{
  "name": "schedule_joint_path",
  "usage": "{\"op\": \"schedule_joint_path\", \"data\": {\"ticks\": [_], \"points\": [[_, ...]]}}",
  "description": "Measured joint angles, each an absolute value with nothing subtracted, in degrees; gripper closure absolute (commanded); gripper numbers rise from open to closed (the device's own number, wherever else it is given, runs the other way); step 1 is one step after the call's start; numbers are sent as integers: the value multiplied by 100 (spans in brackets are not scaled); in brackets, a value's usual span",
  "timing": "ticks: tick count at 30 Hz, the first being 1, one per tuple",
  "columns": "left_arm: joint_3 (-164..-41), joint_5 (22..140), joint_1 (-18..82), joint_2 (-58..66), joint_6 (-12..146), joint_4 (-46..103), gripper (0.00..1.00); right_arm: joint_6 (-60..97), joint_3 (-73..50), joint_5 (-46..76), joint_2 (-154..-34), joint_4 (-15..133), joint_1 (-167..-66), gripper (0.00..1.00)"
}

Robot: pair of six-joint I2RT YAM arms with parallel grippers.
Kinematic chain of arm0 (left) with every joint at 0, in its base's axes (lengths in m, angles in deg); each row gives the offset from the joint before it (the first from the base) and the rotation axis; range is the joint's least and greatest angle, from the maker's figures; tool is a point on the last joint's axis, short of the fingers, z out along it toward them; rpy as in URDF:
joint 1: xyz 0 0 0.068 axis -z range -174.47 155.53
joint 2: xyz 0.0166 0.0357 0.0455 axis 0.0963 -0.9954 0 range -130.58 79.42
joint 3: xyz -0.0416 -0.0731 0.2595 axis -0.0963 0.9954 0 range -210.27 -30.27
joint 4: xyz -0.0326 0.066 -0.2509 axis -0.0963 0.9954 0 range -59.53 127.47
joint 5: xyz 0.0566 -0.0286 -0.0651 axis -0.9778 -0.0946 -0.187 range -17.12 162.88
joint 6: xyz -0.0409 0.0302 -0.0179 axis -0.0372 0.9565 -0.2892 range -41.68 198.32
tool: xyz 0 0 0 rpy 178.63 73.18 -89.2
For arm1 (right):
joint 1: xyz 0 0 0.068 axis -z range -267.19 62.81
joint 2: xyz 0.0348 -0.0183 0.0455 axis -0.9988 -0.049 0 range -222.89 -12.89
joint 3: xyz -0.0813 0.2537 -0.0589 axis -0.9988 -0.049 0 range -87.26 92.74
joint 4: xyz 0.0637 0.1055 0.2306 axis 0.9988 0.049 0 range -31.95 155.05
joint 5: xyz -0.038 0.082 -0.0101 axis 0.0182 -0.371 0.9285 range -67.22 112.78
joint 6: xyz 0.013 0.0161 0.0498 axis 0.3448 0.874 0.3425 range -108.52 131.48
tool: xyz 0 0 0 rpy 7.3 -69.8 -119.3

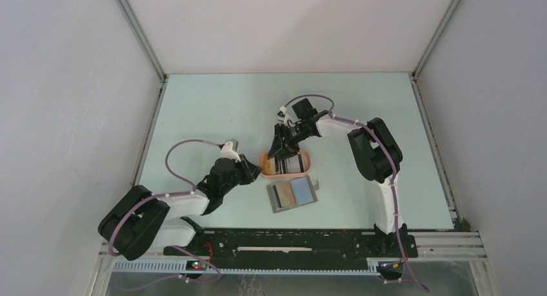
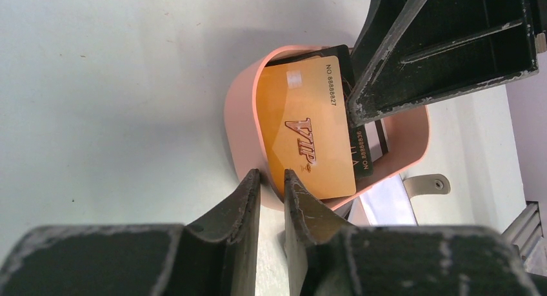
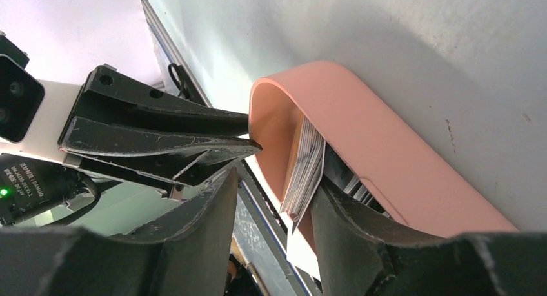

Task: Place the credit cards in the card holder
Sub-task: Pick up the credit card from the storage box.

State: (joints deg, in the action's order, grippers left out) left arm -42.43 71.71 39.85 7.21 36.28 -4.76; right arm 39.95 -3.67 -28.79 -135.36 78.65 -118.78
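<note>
The credit cards lie stacked in a peach-orange oval tray (image 1: 308, 160). A yellow-orange VIP card (image 2: 303, 122) is on top and tilted up; a dark card (image 2: 363, 155) is beneath it. The stack shows edge-on in the right wrist view (image 3: 306, 164). My right gripper (image 1: 284, 151) reaches into the tray with its jaws open on either side of the stack (image 3: 278, 180); one finger (image 2: 413, 64) touches the yellow card's edge. My left gripper (image 1: 257, 170) is shut on the tray's left rim (image 2: 272, 178). The card holder (image 1: 293, 194) lies open in front of the tray, one half tan and one blue-grey.
The card holder's tab (image 2: 429, 183) sticks out beside the tray's near wall. The tray and the holder sit almost touching at the table's middle. White walls enclose the table on three sides. The black base rail (image 1: 290, 241) runs along the near edge.
</note>
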Motion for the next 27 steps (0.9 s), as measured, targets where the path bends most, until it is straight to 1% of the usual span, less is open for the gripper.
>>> {"op": "schedule_joint_path", "data": {"ticks": [5,10,13,15,17,23,25,27], "points": [[-4243,7184,3985,778,3628,-397,77,3912,-367,-2949,-13519,7917,-11819,57],[-4243,7186,3985,787,3628,-382,77,3827,-367,-2991,-13519,8029,-11754,58],[-4243,7186,3985,787,3628,-379,77,3777,-367,-3004,-13519,8074,-11710,63],[-4243,7186,3985,794,3628,-373,77,3750,-367,-3006,-13519,8103,-11684,67],[-4243,7186,3985,796,3628,-371,77,3733,-367,-3004,-13519,8125,-11666,74],[-4243,7188,3985,831,3628,-325,77,3656,-367,-2938,-13519,8210,-11651,91],[-4243,7190,3987,883,3628,-266,76,3600,-367,-2855,-13519,8278,-11651,96],[-4243,7197,3987,938,3630,-194,74,3525,-367,-2735,-13519,8365,-11651,100]]}}
